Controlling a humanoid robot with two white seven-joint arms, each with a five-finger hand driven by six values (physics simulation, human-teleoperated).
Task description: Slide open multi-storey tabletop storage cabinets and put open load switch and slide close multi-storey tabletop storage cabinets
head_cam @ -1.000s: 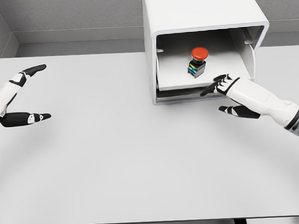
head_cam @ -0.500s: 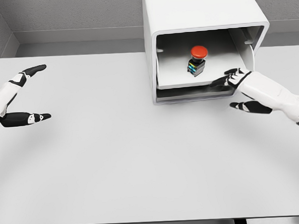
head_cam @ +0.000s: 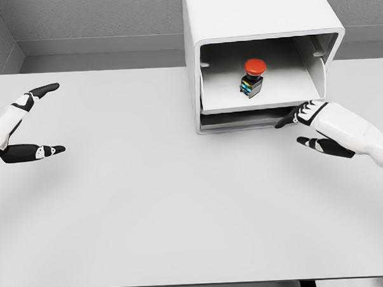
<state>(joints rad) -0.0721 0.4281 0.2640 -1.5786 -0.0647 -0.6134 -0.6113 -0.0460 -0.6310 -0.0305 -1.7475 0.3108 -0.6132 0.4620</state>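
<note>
your right robot hand (head_cam: 313,127) now sits just off the near right corner of the cabinet (head_cam: 257,26), fingers spread and holding nothing. half a second ago its fingertips were pressed against the front lip of the drawer (head_cam: 260,107); a second ago they were further left along that same edge. it has since slipped right and back toward you, and the drawer front still sticks out past the cabinet mouth. you can judge the closing push as far from done, as the tray still juts out at the opening, so more pushing is needed.

the load switch (head_cam: 253,77) stands upright on the drawer floor, well inside, toward the far middle. it has a domed glossy red cap on a squat dark body with small blue and yellow marks.

the cabinet is a smooth white box with rounded corners and thin walls, matte like moulded plastic. the counter (head_cam: 181,207) is a flat pale grey slab without texture.

your left robot hand (head_cam: 28,125) rests far left, thumb and fingers apart, empty.
</note>
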